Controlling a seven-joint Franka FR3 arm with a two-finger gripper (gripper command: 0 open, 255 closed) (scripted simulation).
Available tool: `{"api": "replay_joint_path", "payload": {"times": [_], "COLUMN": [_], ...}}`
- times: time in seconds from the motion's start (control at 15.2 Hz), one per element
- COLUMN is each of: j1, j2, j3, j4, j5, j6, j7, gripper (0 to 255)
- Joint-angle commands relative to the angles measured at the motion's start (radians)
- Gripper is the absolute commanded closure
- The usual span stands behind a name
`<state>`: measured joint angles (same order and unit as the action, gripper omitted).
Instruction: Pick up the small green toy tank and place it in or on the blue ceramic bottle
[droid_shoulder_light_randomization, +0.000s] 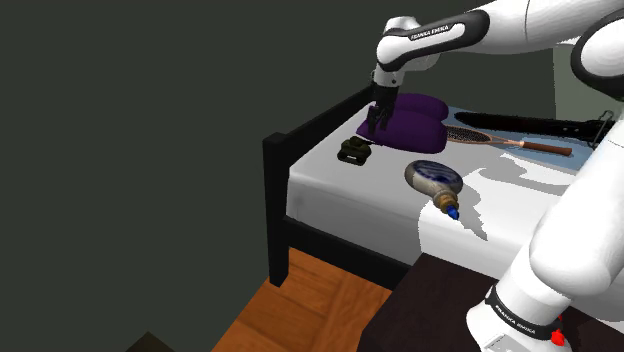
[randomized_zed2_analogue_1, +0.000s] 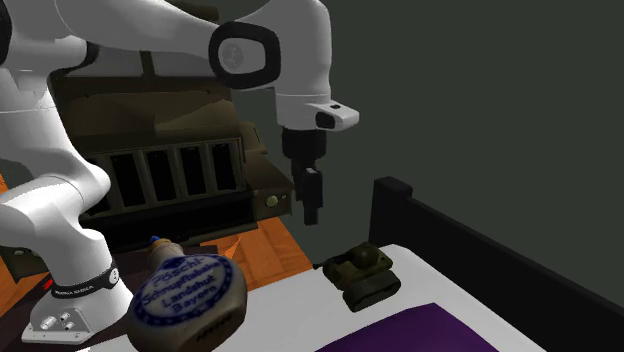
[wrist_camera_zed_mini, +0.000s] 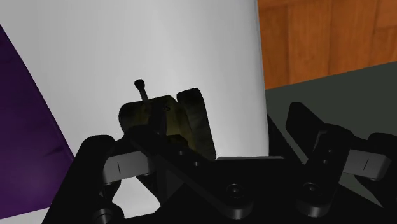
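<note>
The small dark olive toy tank (droid_shoulder_light_randomization: 354, 150) (randomized_zed2_analogue_1: 362, 273) sits upright on the white bed (droid_shoulder_light_randomization: 340, 190) near its corner. My gripper (droid_shoulder_light_randomization: 376, 124) (randomized_zed2_analogue_1: 312, 212) hangs above the tank, a little away from the purple cushion, touching nothing. In the wrist view its fingers (wrist_camera_zed_mini: 105, 168) stand apart, open, and the tank (wrist_camera_zed_mini: 167, 118) shows on the sheet beyond them. The bottle (droid_shoulder_light_randomization: 433, 180) (randomized_zed2_analogue_1: 188, 298) lies on its side on the bed; it is grey-brown with a blue-and-white label and a blue cap (droid_shoulder_light_randomization: 452, 210) pointing toward the bed's near edge.
A purple cushion (droid_shoulder_light_randomization: 415, 118) (wrist_camera_zed_mini: 25, 127) lies just behind the tank. A racket (droid_shoulder_light_randomization: 500, 140) and a black strap (droid_shoulder_light_randomization: 530, 123) lie farther back. The dark bed frame post (droid_shoulder_light_randomization: 275, 160) and rail (randomized_zed2_analogue_1: 480, 250) border the tank's side. Wooden floor (droid_shoulder_light_randomization: 300, 300) lies below.
</note>
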<state>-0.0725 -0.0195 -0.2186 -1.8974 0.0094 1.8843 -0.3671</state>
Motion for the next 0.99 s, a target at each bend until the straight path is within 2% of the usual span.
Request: {"api": "replay_joint_path", "payload": {"times": [0.0,0.33,0.92], "j1": [-0.012,-0.056,-0.056], "j2": [0.089,0.308,0.330], "j3": [-0.013,-0.027,-0.022], "j4": [0.078,0.309,0.235], "j5": [0.029,0.102,0.110], "j6": [0.003,-0.034,0.060], "j7": [-0.027,-0.078,-0.084], "gripper": [0,0,0]}}
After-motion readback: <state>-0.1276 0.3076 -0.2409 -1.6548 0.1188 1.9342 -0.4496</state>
